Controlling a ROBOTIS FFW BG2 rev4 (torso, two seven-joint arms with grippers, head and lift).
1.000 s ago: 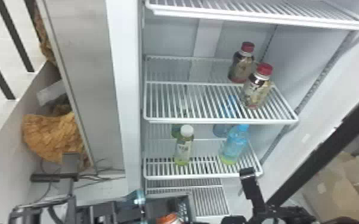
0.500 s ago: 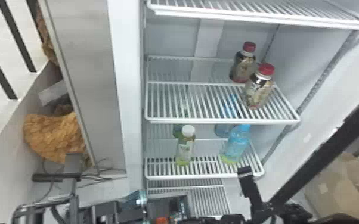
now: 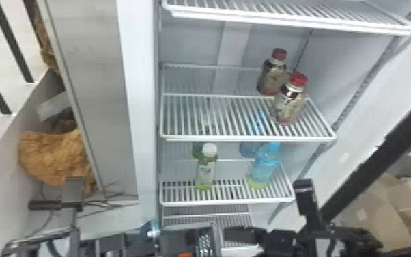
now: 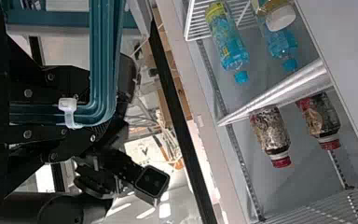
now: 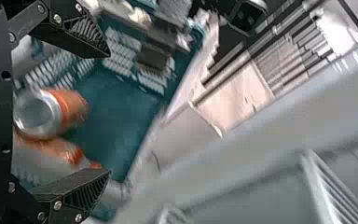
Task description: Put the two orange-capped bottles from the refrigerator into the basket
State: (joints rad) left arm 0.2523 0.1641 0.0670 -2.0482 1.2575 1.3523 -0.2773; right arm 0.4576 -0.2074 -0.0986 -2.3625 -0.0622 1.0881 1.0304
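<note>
Orange-capped bottles point(image 5: 67, 111) point lengthwise away from released right claw point(image 3: 237, 234); left claw point(image 3: 145, 235) clutches basket point(image 5: 109, 114).

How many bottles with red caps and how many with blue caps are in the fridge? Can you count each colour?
Dark patterned bottles with red caps: 2
See-through blue bottles with blue caps: 2
Total: 4

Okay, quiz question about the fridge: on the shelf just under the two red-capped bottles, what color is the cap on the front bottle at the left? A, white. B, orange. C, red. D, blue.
A: in the head view, the front left bottle has a white cap, while the blue bottle to its right has a blue one.
</note>
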